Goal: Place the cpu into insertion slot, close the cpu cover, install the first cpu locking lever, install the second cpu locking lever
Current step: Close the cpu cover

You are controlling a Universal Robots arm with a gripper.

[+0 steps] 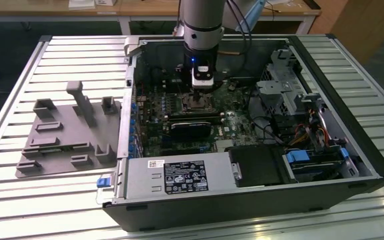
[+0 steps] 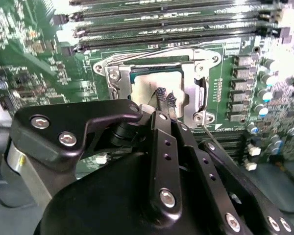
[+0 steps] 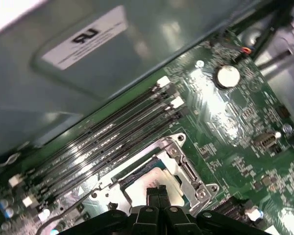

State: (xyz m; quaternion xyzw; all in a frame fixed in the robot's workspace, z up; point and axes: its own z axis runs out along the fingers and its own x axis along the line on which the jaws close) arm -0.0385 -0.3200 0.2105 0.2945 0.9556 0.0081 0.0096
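Underneath everything, a slatted metal table (image 1: 18, 60) carries an open computer case (image 1: 245, 200) lying on its side. A grey moulded fixture (image 1: 58, 145) sits just beside the case, toward the exterior view's left. The robot arm (image 1: 202, 20) comes straight down into the case over the green motherboard (image 3: 225, 127).

On the board, long memory slots (image 3: 112, 132) run in parallel just beside the insertion slot (image 2: 157, 55). A round silver coin battery (image 3: 228, 75) sits well apart from both.

The cpu cover (image 2: 111, 81) appears to lie flat on the slot, its metal frame running around the chip on all sides. Whether it is latched cannot be told. A thin wire lever (image 2: 137, 53) runs along the slot's edge nearest the memory slots.

The cpu (image 2: 147, 85) sits inside the insertion slot, and its pale metal top shows through the cover's window.

The gripper (image 2: 166, 97) hangs directly over the chip. In both wrist views its two black fingertips (image 3: 151, 192) are pressed together with nothing between them. The tips sit at or just above the cpu's top surface, and actual contact cannot be made out.
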